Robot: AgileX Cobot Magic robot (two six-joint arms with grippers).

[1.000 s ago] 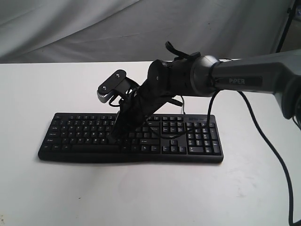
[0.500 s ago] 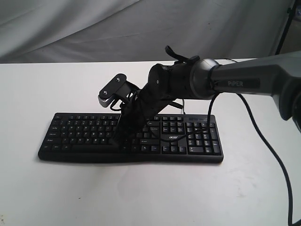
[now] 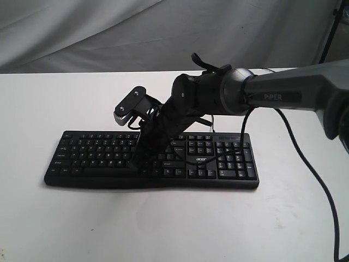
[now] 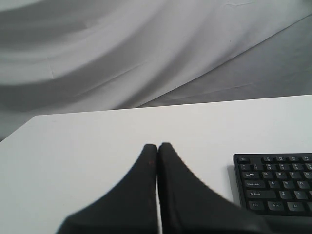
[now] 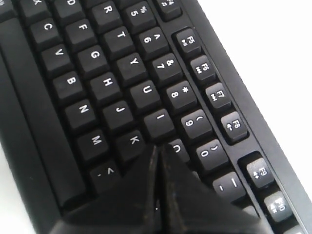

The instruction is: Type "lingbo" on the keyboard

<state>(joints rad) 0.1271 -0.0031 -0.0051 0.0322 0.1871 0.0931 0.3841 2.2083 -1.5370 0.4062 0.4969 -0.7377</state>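
The black keyboard (image 3: pixel 92 153) lies across the middle of the white table, number pad on the right. My right gripper (image 3: pixel 135 162) reaches in from the right and points steeply down onto the letter keys, its jaws shut with nothing between them. In the right wrist view the keyboard (image 5: pixel 107 58) fills the frame, and the right gripper (image 5: pixel 158 146) has its tips where the K, I and O keys meet; the keys under the fingers are hidden. My left gripper (image 4: pixel 157 145) is shut and empty over bare table, beside the keyboard (image 4: pixel 278 185) end.
A black arm cable (image 3: pixel 240 139) hangs over the keyboard's right part near the number pad. Grey cloth (image 3: pixel 82 33) hangs behind the white table (image 3: pixel 163 229). A dark stand leg (image 3: pixel 330 27) is at the back right.
The right wrist and its camera have shifted slightly down. Its tips stay on the same part of the letter keys.
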